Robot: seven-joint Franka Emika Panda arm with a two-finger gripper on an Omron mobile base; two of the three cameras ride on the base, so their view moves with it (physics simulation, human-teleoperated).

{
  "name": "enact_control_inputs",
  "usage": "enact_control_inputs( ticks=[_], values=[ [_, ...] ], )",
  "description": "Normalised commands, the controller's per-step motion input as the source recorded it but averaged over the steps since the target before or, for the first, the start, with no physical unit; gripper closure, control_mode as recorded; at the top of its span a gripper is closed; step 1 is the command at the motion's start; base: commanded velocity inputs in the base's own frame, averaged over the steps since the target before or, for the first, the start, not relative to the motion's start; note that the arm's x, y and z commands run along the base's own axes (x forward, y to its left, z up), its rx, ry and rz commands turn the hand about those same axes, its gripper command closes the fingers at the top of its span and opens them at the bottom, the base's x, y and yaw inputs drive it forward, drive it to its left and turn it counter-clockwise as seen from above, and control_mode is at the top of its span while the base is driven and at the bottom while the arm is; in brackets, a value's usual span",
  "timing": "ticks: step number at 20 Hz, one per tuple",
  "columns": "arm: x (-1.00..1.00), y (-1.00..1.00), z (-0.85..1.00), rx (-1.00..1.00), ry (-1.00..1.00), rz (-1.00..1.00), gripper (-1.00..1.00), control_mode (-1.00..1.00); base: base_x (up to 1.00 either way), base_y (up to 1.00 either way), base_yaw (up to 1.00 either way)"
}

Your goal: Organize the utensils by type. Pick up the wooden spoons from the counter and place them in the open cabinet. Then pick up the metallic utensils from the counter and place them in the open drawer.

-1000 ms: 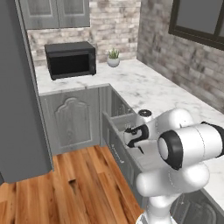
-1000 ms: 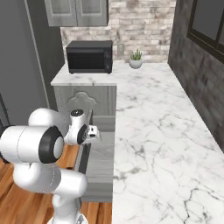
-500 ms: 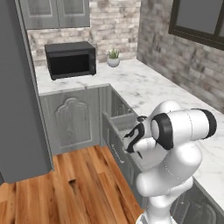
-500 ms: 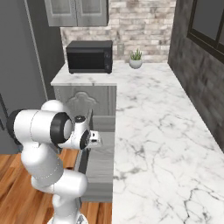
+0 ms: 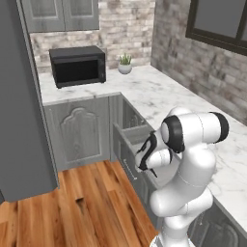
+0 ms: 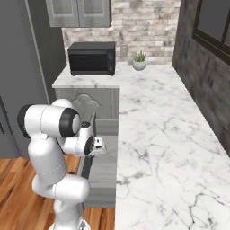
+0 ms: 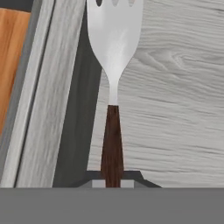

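In the hand view, my gripper [image 7: 112, 183] is shut on the dark brown handle of the fork [image 7: 114, 43]. Its silver tines point away from me. The fork hangs over the pale wood-grain floor of the open drawer [image 7: 183, 109], just inside the drawer's front wall [image 7: 39, 109]. From the left base view, the gripper [image 5: 144, 161] hangs low over the drawer [image 5: 132, 137], which is pulled out beneath the marble counter [image 5: 169, 91]. From the right base view, the gripper [image 6: 96, 146] sits at the drawer [image 6: 105, 128] beside the counter [image 6: 152, 130]. The wooden spoons are out of view.
A black microwave [image 5: 78, 65] and a small potted plant [image 5: 125, 63] stand at the counter's far corner. A tall dark grey unit [image 5: 19, 120] rises on the left. Wooden floor [image 5: 87, 207] lies in front of the drawer.
The arm has folded and swung its elbow round. The hand, still holding the fork, has sunk a little lower over the open drawer.
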Motion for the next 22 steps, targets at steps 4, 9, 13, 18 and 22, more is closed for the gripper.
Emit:
enact_control_inputs(
  ticks=[4,9,13,18,22],
  values=[
    [0.00,0.18,-0.43,0.00,0.02,0.00,1.00,-1.00,0.00,0.00,0.00],
    [-0.02,0.39,-0.54,0.02,0.03,-0.02,1.00,-1.00,0.00,0.00,0.00],
    [-0.08,0.66,-0.64,0.06,0.00,-0.07,1.00,-1.00,0.00,0.00,0.00],
    [-0.11,0.75,-0.70,0.04,0.00,-0.09,1.00,-1.00,0.00,0.00,0.00],
    [-0.11,0.82,-0.72,0.00,0.00,-0.09,1.00,-1.00,0.00,0.00,0.00]
  ],
)
